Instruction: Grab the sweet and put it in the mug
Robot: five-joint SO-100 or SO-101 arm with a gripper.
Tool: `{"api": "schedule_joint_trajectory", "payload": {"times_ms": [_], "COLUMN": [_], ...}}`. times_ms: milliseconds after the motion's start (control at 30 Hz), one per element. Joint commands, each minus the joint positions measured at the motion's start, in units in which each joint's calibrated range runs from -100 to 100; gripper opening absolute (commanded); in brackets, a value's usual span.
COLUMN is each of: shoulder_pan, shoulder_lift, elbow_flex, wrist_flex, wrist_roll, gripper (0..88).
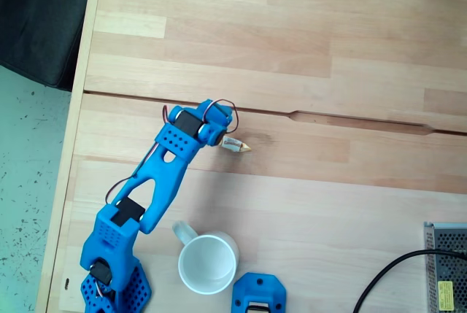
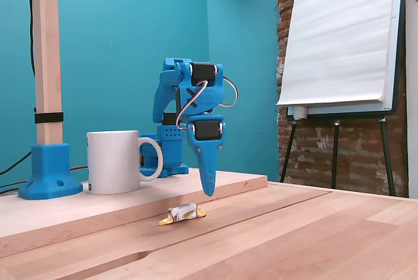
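Sweet (image 1: 236,146) on table (image 1: 328,182), mug (image 1: 208,263) empty

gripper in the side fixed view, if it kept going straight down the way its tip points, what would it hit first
Probably the wooden table, just beside the sweet. The gripper points nearly straight down with its tip above and slightly right of the sweet; in the top-down fixed view the sweet lies just off its tip. Depth is unclear, so it might clip the wrapper.

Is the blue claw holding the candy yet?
No, nothing is held. The claw hangs just above the table, and the candy lies on the wood below it, untouched.
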Motion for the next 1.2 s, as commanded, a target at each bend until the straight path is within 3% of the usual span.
{"api": "schedule_joint_trajectory", "payload": {"times_ms": [0, 667, 1000, 1167], "shoulder_pan": [0.1, 2.7, -1.3, -3.3], "shoulder_lift": [-1.6, -1.6, -1.7, -2.7], "elbow_flex": [-3.3, -5.0, -7.1, -8.0], "wrist_flex": [3.3, 4.9, 4.7, 4.7], "wrist_roll": [0.0, 0.1, 0.9, 7.3], "gripper": [18.3, 18.1, 18.1, 18.1]}}
